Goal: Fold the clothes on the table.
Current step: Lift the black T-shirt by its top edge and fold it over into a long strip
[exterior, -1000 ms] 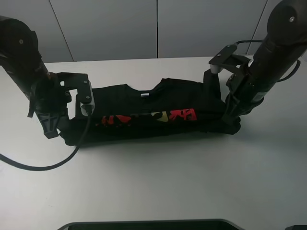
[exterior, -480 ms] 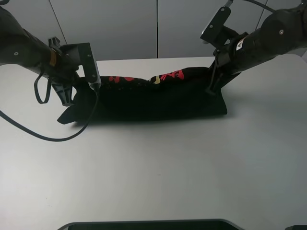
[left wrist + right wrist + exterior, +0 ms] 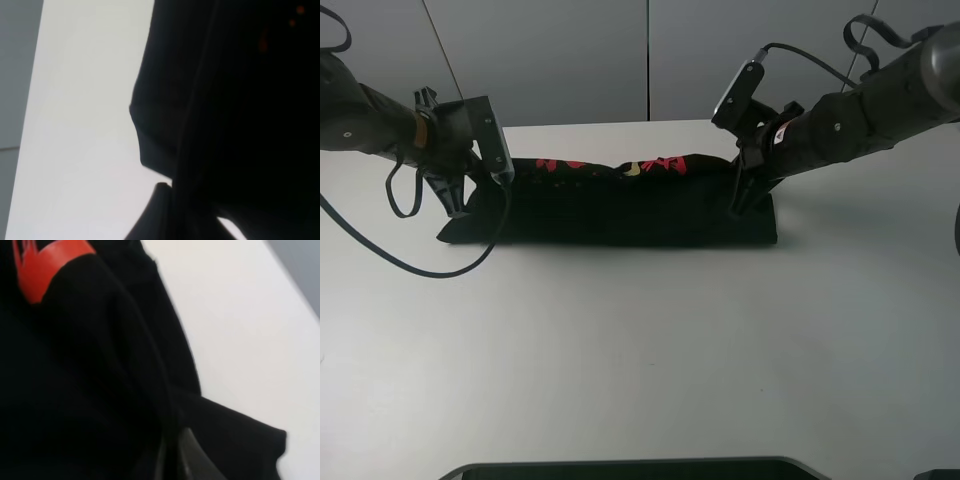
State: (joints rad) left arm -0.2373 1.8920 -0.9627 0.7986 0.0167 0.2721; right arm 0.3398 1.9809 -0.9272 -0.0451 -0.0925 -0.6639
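Your left gripper [image 3: 460,200] & right gripper [image 3: 738,202] pinch shut on black printed cotton T-shirt [image 3: 630,212] ends, prob. so fold lies taut on white smooth table [image 3: 640,350].

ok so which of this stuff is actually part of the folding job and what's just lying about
In the job: black T-shirt, white table, left fingers, right fingers, both shut on the shirt.
Just about: black cable trailing on the left, dark object at the near edge, grey wall panels.

High camera downward over the whole table [image 3: 640,350]; 2 wrist cameras close on the shared T-shirt [image 3: 640,212].
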